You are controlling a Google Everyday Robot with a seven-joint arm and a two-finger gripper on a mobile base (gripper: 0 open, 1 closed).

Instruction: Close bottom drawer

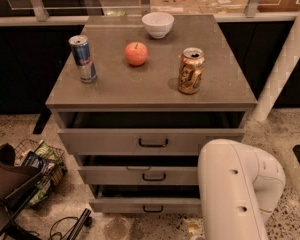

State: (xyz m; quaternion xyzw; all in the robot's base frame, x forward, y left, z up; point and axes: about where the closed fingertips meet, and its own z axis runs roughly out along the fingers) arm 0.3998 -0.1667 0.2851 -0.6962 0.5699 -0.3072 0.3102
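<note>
camera view (the only one)
bottom drawer (135, 204): lowest of three in the grey cabinet (140, 86), near the floor at the near centre; flat grey front with a small black bar handle (153, 209); a dark gap above the front, so not pushed home; right end hidden behind the arm.
middle drawer (130, 175): just above, also with a dark gap over its front.
top drawer (105, 141): widest front, standing out nearest, with a dark opening under the cabinet top.
arm (235, 189): bulky white casing at the near right, in front of the right ends of the two lower drawers.
gripper: out of sight, somewhere past the near edge beyond the white casing; spread or pressed together cannot be told.
blue can (83, 59): upright on the cabinet top, left.
apple (136, 53): on the top, between the two cans and a little farther back.
gold can (191, 70): upright, right of centre.
white bowl (158, 24): far edge of the top.
wire basket (42, 170): on the speckled floor at the near left, holding packets.
white post (285, 59): leaning at the right, well apart from the drawers.
</note>
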